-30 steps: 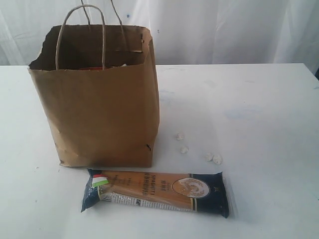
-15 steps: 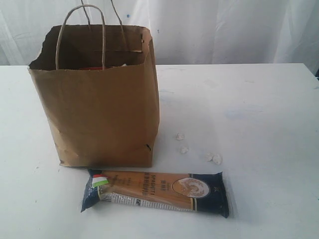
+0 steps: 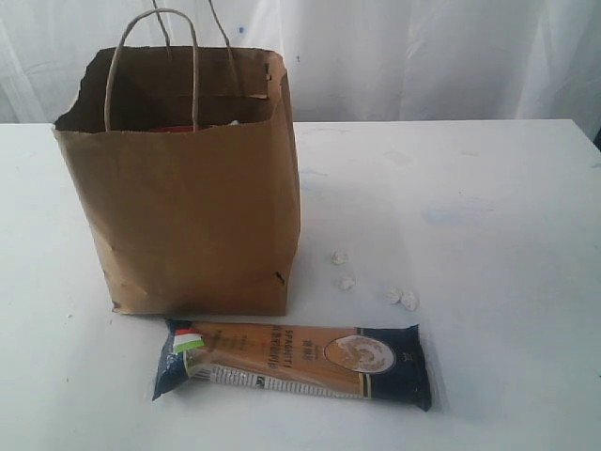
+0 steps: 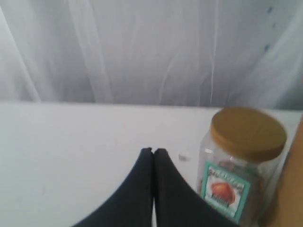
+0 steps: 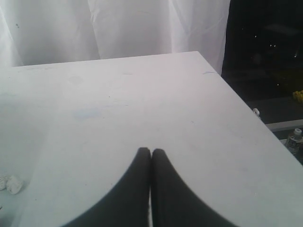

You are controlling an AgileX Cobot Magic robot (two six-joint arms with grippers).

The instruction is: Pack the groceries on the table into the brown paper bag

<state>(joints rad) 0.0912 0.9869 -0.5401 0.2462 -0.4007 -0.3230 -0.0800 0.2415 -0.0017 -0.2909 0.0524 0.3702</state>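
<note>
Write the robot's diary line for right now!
paper bag: upright, open | spaghetti pack: flat on table | nut jar: upright on table | left gripper: shut, empty | right gripper: shut, empty

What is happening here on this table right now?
A two-arm robot is packing groceries into a paper bag, but neither gripper holds anything now: the left gripper and the right gripper are both shut. A spaghetti pack lies on the table in front of the bag, with small white lumps beside the bag. A gold-lidded jar stands on the table near the left gripper.
</note>
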